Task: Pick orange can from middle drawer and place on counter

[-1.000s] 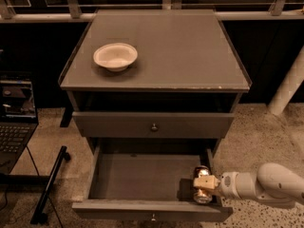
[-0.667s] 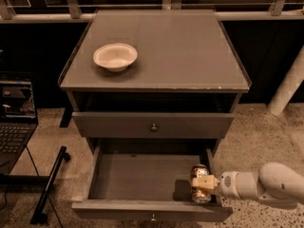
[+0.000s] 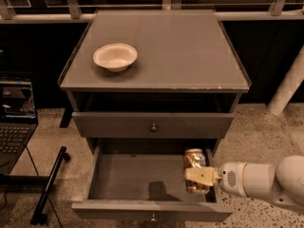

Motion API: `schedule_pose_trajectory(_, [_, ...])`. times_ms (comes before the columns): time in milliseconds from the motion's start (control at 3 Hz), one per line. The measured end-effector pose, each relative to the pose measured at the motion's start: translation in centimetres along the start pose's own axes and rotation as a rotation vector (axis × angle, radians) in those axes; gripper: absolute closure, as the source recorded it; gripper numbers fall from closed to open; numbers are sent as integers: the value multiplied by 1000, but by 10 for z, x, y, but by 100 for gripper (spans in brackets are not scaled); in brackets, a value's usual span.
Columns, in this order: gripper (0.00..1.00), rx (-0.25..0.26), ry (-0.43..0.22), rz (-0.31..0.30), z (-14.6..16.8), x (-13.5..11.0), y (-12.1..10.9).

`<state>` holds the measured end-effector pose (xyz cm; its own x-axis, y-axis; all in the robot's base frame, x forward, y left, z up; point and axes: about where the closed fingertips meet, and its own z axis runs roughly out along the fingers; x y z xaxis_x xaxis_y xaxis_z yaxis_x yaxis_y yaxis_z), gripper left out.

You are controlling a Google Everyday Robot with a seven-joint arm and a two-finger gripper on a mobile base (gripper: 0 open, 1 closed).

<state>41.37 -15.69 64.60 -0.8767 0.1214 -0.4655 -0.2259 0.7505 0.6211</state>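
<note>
The orange can [image 3: 194, 159] is upright over the right side of the open middle drawer [image 3: 133, 177], held slightly above its floor, and casts a shadow to its left. My gripper [image 3: 199, 175] reaches in from the right on a white arm and is shut on the can, with a pale finger [image 3: 200, 175] across the can's front. The counter [image 3: 180, 46] is the grey cabinet top above.
A white bowl [image 3: 115, 56] sits on the counter's left side. The upper knobbed drawer [image 3: 153, 125] is closed. A laptop [image 3: 14, 120] sits on a black stand at left. A white post [image 3: 287, 87] stands at right.
The gripper has risen and moved a little left with the orange can in it, so the can now stands higher than before in the drawer.
</note>
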Motion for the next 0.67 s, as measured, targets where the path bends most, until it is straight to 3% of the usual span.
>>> schedule_pose_trajectory(333, [100, -5, -104, -129, -42, -36, 70])
schedule_pose_trajectory(667, [100, -6, -100, -127, -41, -35, 68])
